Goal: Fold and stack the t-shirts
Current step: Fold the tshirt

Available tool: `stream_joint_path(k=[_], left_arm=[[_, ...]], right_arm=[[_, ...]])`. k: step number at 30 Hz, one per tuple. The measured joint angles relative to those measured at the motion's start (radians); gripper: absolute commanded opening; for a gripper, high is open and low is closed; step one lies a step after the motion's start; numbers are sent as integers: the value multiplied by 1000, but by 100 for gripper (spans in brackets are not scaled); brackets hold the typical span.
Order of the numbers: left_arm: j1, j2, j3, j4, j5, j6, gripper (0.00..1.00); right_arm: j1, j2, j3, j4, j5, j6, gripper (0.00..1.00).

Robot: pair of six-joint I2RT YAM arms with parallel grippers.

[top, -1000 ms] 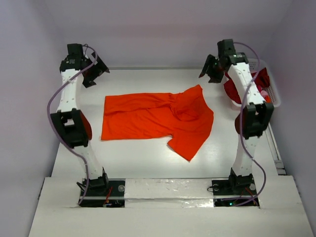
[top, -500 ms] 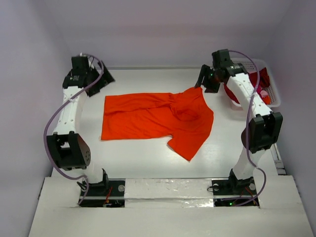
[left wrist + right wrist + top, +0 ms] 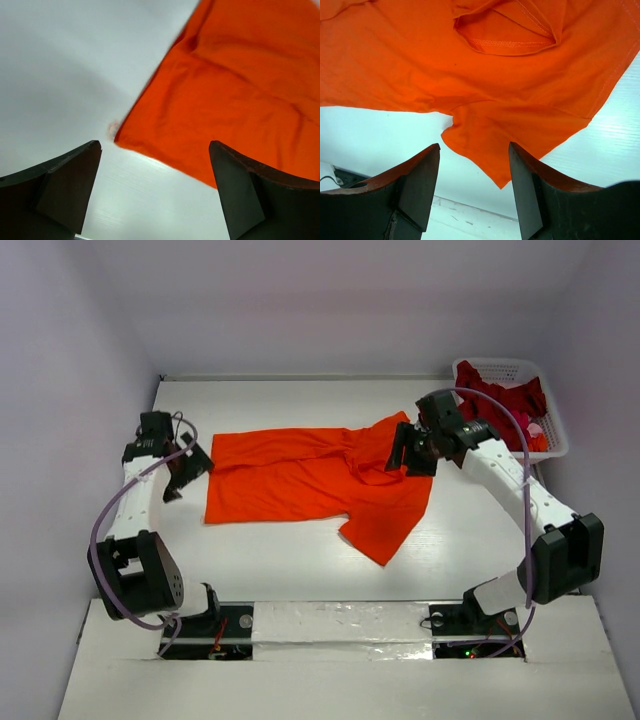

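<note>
Orange t-shirt (image 3: 300,475) lies rumpled; wrist views show left gripper (image 3: 155,146), right gripper (image 3: 475,146) wide.

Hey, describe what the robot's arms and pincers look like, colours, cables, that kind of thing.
The left arm and right arm have white shells, black joint blocks and black bases. A thin purple cable loops along each. The left pincer and right pincer each have two dark, wedge-shaped fingers. No markings show.
</note>
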Motion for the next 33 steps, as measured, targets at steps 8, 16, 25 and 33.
stream_joint_path(k=[8, 16, 25, 33], left_arm=[[174, 0, -284, 14, 172, 7, 66], [201, 0, -311, 50, 285, 23, 60], [236, 9, -357, 89, 335, 24, 58], [246, 48, -316, 73, 291, 24, 58]], right_arm=[[-5, -21, -51, 42, -18, 0, 62], [-5, -21, -61, 63, -27, 2, 62], [-5, -21, -61, 68, -28, 4, 62], [-5, -21, -61, 68, -31, 5, 61]])
